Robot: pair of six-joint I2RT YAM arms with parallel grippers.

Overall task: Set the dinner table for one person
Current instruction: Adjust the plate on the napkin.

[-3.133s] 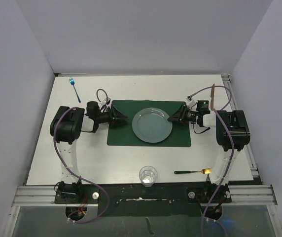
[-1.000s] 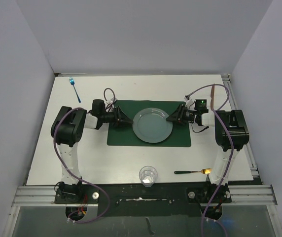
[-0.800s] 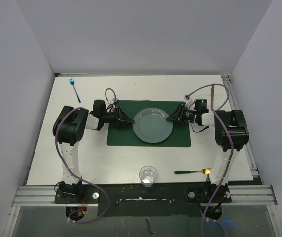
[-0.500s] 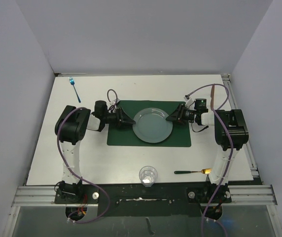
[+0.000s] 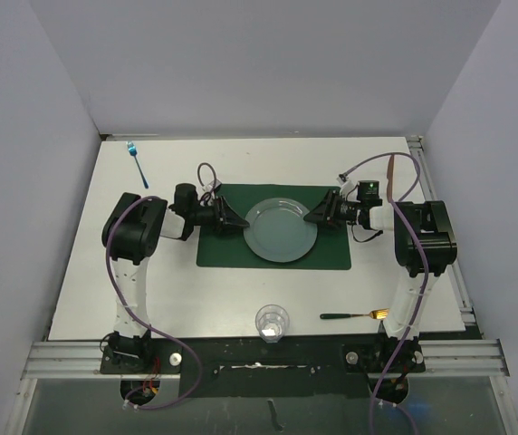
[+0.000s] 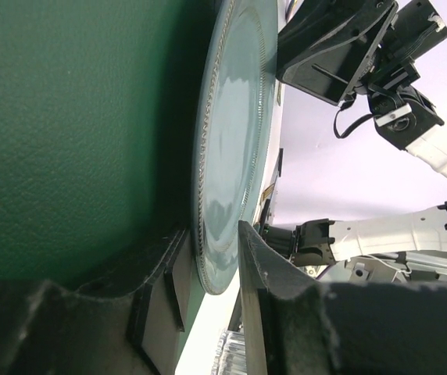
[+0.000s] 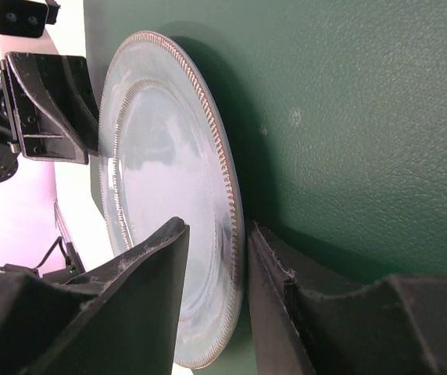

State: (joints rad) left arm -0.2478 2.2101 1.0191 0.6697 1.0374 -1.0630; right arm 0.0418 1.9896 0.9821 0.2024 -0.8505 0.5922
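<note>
A pale blue-grey plate (image 5: 280, 228) lies on the dark green placemat (image 5: 273, 256) in the middle of the white dinner table (image 5: 150, 290). My left gripper (image 5: 233, 221) is at the plate's left rim and my right gripper (image 5: 312, 217) at its right rim. In the left wrist view the left gripper (image 6: 212, 234) is open, with the plate's rim (image 6: 208, 258) between its fingers. In the right wrist view the right gripper (image 7: 217, 226) is open, one finger above the plate (image 7: 169, 180) and one under its rim on the placemat (image 7: 348, 117).
A clear glass (image 5: 273, 322) stands at the near edge in the middle. A fork (image 5: 359, 315) with a dark handle lies near front right. A blue spoon (image 5: 136, 161) lies at far left. A brown stick-like item (image 5: 391, 170) lies at far right beside the purple cable.
The left gripper has moved right across the placemat up to the plate's left rim. The right gripper has stayed at the right rim. The plate has not moved.
</note>
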